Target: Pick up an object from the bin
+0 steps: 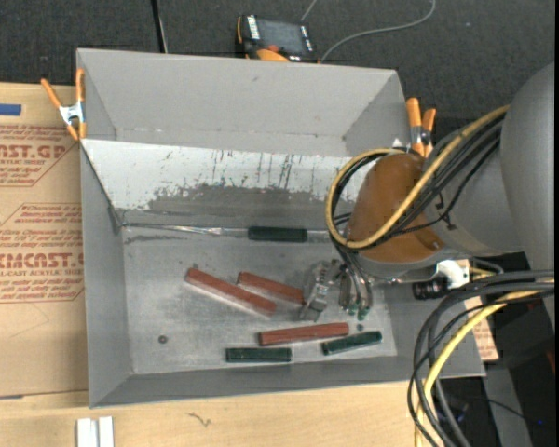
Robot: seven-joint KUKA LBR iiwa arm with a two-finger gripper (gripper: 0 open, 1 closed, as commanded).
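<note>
The gripper (337,298) hangs low over the right part of the grey metal bin (233,101). Its metal end is close to the floor, under the arm's orange cover (391,208) and looping cables (354,170). Whether it is set wide or narrow cannot be told from this angle, and nothing can be made out held in it. The thing closest to it is a red-brown bar (270,289). The bar's long axis runs from the upper left down to the lower right, so its lower right end points straight at the gripper and seems to reach its left side; actual contact cannot be told. Just beyond that bar, farther to the gripper's left, lies a longer red-brown bar (224,290). It is tilted the same way, and the two lie side by side and nearly parallel. Just below the gripper, toward the near wall, a third red-brown bar (303,333) lies flat and almost level, its right end slightly raised and ending under the gripper. Below and a little right of the gripper is a short dark green stick (351,344), also nearly level and rising a little to the right, just beside the third bar's right end. Farther down and to the left, a second dark green stick (258,354) lies level along the near wall. Well above and left of the gripper, a third dark green stick (278,235) lies level at the foot of the sloping back wall, apart from the rest.
</note>
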